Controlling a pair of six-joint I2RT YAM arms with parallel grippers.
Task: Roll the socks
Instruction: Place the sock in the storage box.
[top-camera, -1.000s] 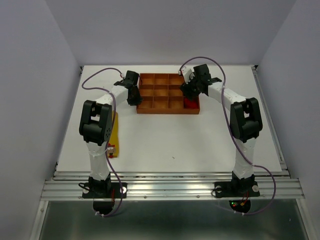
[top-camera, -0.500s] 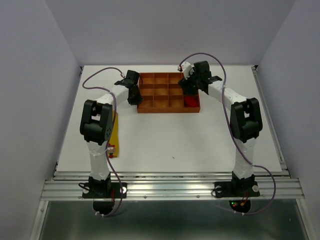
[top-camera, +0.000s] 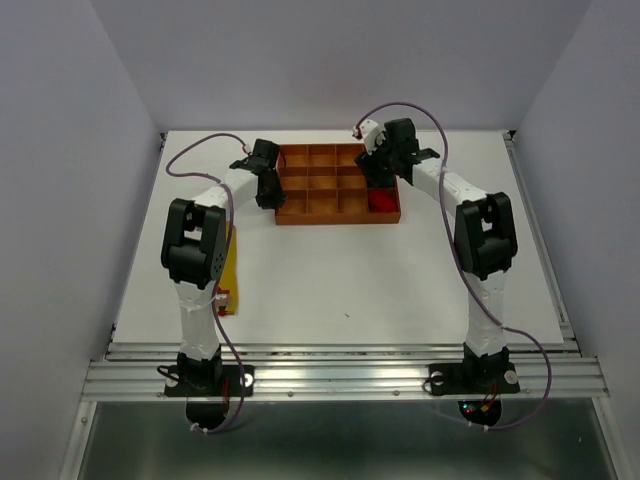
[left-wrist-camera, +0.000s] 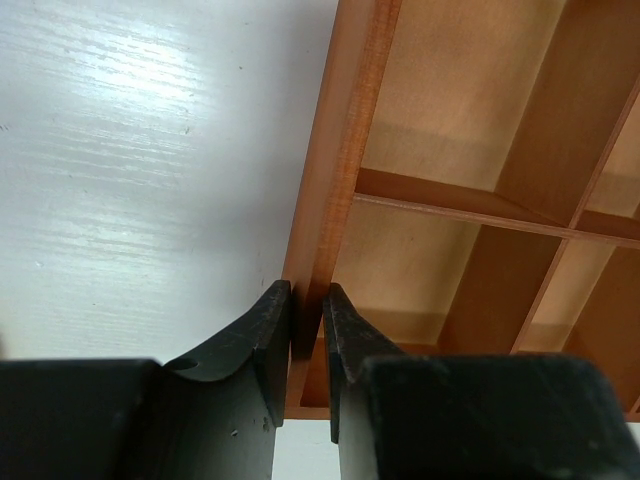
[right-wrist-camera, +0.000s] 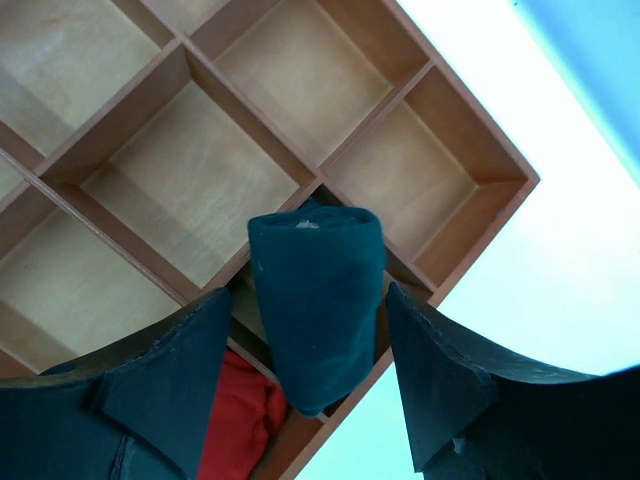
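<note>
In the right wrist view a rolled dark teal-green sock (right-wrist-camera: 318, 300) stands on end in a compartment by the outer wall of the orange-brown tray (right-wrist-camera: 470, 97). My right gripper (right-wrist-camera: 308, 300) is open around it, with a gap on each side. A red sock (right-wrist-camera: 238, 425) is bundled in the adjoining compartment and also shows from above (top-camera: 381, 202). My left gripper (left-wrist-camera: 305, 290) is shut on the tray's left wall (left-wrist-camera: 345, 150). From above, a yellow sock (top-camera: 229, 270) lies flat on the table beside the left arm.
The tray (top-camera: 335, 221) sits at the back middle of the white table, my left gripper (top-camera: 268, 195) at its left side and my right gripper (top-camera: 380, 175) over its right column. Most compartments are bare wood. Purple cables loop above both wrists.
My right gripper has moved from the near-right compartment toward the back of the tray, leaving the red sock in view from above. The left arm has not moved.
</note>
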